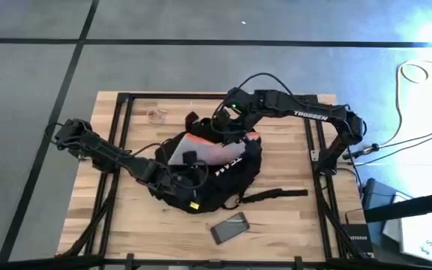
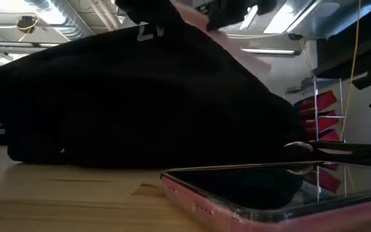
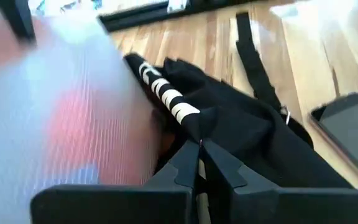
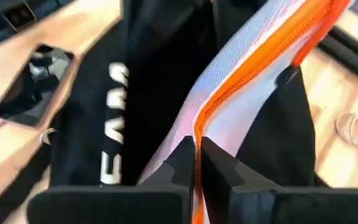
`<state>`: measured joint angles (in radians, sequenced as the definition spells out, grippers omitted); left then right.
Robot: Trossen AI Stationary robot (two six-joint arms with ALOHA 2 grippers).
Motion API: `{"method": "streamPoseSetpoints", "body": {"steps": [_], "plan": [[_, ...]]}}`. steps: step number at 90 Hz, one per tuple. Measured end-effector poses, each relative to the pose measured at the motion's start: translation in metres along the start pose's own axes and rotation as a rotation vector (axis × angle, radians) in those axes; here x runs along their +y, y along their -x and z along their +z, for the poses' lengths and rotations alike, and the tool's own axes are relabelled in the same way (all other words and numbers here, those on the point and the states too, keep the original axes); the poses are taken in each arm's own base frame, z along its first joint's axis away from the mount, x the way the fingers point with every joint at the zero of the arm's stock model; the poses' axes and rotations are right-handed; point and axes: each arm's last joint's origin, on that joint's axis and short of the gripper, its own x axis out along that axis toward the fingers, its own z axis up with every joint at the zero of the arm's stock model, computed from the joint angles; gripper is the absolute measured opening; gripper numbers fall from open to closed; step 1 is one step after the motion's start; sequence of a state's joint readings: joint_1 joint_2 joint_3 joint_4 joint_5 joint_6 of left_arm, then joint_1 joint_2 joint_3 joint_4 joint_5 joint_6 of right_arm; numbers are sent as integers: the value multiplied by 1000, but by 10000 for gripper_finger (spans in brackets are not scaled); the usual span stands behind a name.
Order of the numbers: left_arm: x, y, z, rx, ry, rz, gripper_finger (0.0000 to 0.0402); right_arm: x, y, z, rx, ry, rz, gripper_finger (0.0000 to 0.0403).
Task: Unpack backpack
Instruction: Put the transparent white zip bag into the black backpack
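The backpack (image 1: 205,176) is found lying at the middle of the wooden table (image 1: 291,217), its white lettering turned toward the right arm's side. A black strap (image 1: 272,194) is stretched out from the backpack across the boards, on the side nearer the table's front edge. A phone in a pink case (image 1: 230,227) is laid flat just in front of the backpack, apart from it.

The left gripper (image 3: 199,163) is placed at the backpack's left side, and its fingers are seen pressed together on a fold of the black fabric. The right gripper (image 4: 197,155) is held over the backpack's far side; its fingers are closed on the orange zipper edge of a translucent white pouch (image 4: 253,81), which is seen partly out of the backpack's opening. A small clear object (image 1: 154,115) is left on the table behind the backpack, well apart from it.
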<state>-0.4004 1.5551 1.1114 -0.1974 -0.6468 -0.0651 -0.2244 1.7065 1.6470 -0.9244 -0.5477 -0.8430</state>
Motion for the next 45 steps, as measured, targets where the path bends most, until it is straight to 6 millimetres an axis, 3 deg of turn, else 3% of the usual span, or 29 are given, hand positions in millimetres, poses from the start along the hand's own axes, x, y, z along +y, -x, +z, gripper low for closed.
{"method": "streamPoseSetpoints", "body": {"steps": [27,45], "plan": [[4,7,8,-45,-13,-3,0,-10,-44,-15,32,-49,119,0],[14,25,17,-96,-18,-7,0,-11,-71,-22,28,-74,209,0]]}}
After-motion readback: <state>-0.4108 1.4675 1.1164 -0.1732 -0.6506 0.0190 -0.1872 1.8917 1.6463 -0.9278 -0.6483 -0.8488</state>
